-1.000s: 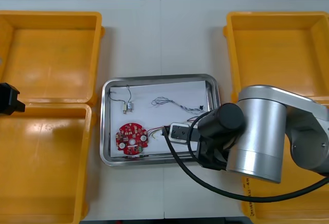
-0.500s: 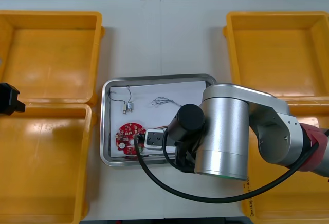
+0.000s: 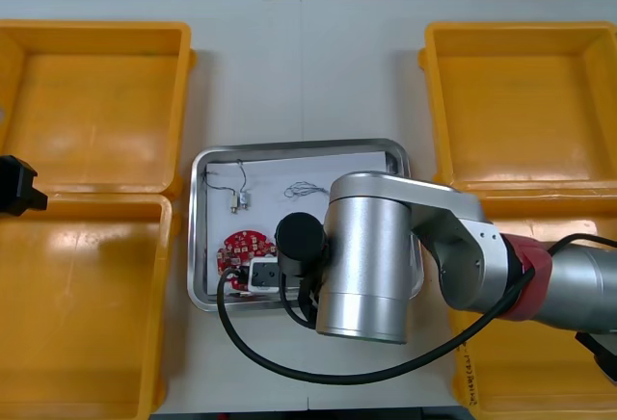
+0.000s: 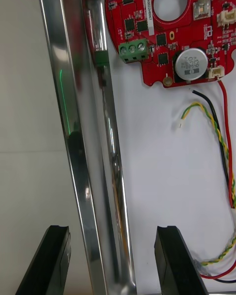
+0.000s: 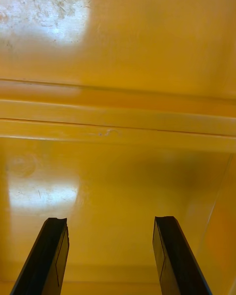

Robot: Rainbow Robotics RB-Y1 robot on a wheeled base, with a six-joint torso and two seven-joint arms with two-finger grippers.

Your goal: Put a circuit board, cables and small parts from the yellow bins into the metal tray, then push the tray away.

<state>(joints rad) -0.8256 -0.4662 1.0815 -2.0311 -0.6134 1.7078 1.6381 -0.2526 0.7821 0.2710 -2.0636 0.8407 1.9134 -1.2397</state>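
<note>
The metal tray point(image 3: 289, 146) lies mid-table, white inside, holding a round red circuit board point(image 3: 238, 245), a thin cable point(image 3: 307, 190) and small metal parts point(image 3: 237, 200). My right arm point(image 3: 366, 256) reaches across the tray's near right part and hides it. In the right wrist view my right gripper point(image 4: 110, 263) is open and straddles the tray's shiny near rim point(image 4: 91, 191). One finger point(image 4: 49, 260) is outside over the table, the other point(image 4: 172, 260) inside over the white liner. Ahead lie the circuit board point(image 4: 162, 34) and a red and yellow cable point(image 4: 219, 128). My left gripper point(image 5: 110, 258) hangs open over a yellow bin.
Two yellow bins point(image 3: 96, 102) point(image 3: 77, 314) stand left of the tray, and two more point(image 3: 521, 92) point(image 3: 578, 237) on the right. The left arm point(image 3: 14, 186) waits at the left edge, over the wall between the left bins point(image 5: 118, 123).
My right arm has swept left along the tray's near edge, from its right end to beside the circuit board. The tray and left arm have stayed put.
</note>
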